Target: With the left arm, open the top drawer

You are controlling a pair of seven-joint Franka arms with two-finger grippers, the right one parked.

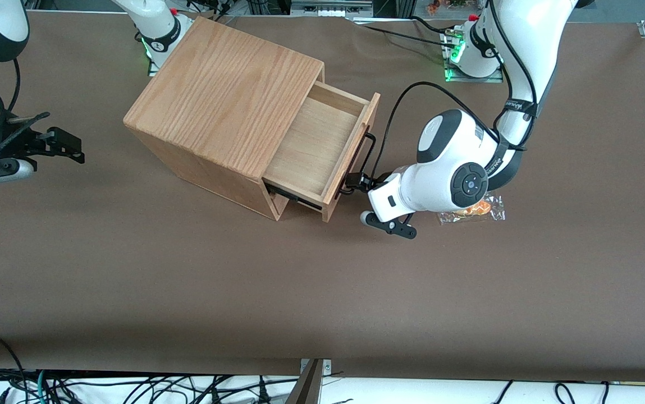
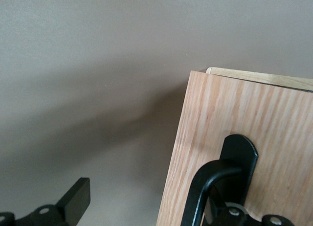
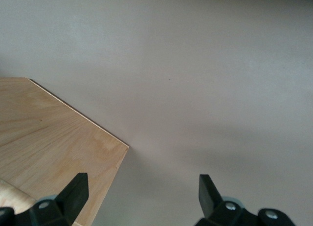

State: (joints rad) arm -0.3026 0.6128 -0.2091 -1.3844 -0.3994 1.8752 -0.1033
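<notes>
Bright even overhead light; soft shadows beside wooden box (image 1: 227, 101); tool (image 1: 357, 182) close-up blurred.

**Top drawer drawn out, end effector at its handle**

The top drawer (image 1: 322, 151) is seen pulled well out of the oak-grain wooden box (image 1: 227, 95), its pale, bare interior exposed from above. A light wood front panel closes the outer end, and a thin black bar handle (image 1: 360, 163) is fixed along that panel. The left arm (image 1: 457, 168), glossy white with round black joint caps, is bent low over the table just beside the drawer front. Its small black end effector (image 1: 359, 182) is placed at the handle's end nearer the front camera, one finger (image 2: 73, 201) being seen apart from the panel.
</notes>
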